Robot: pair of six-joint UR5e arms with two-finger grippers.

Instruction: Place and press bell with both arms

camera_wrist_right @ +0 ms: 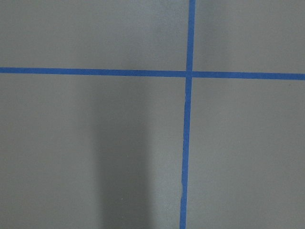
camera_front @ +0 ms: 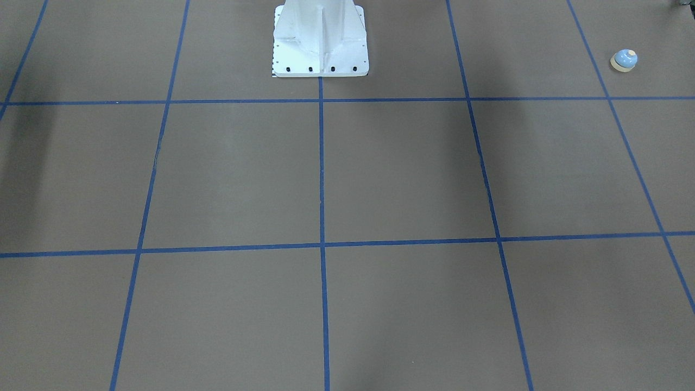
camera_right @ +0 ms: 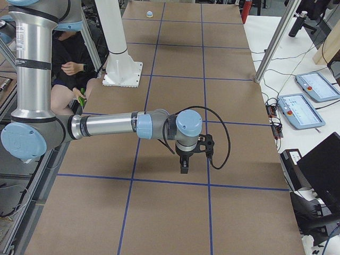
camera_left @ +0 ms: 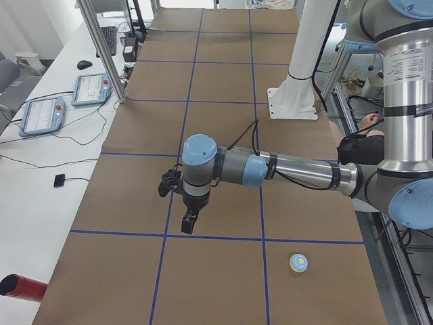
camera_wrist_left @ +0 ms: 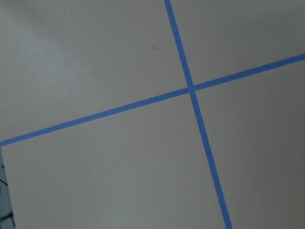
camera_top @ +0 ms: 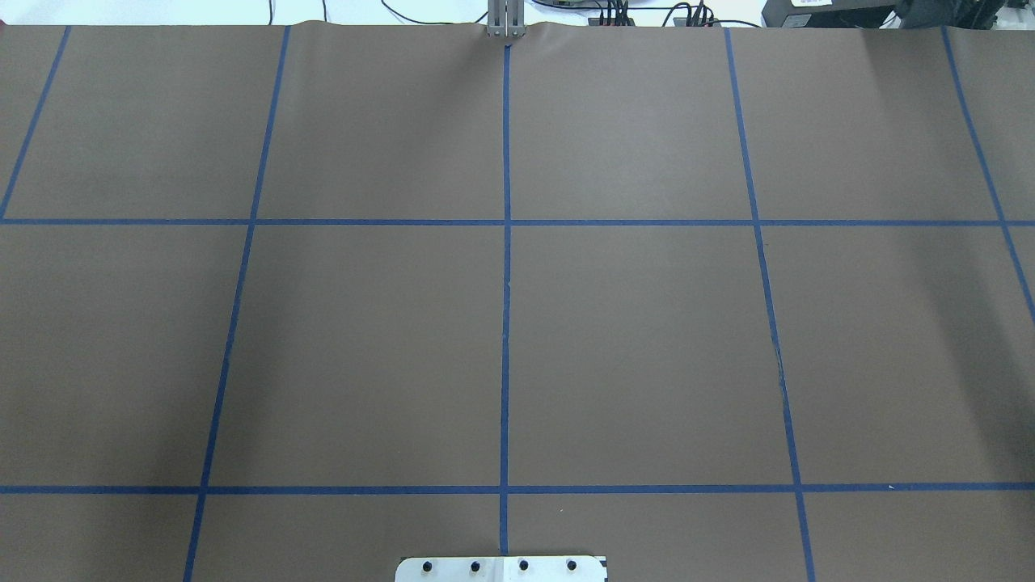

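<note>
Nearest thing from the table's end is the left arm, stretched out level over the brown counter with the left pincer pointing down near a crossing of the blue tape lines. The right arm mirrors that pose at the far end, with the right pincer hanging down too. Honestly can't tell whether either pincer is spread or pressed together: they only show side-on, and the wrist cams catch nothing but paper and tape. Neither seems to be holding anything. The bell sits upright on the counter's left end, close to the robot's side edge and well apart from the left pincer. My guess is it's light and rigid, with a smooth dome that fingers could skate off. I'd come straight down and pinch low, across the cream base rim, keeping clear of the springy button on top until it's pressing time.
</note>
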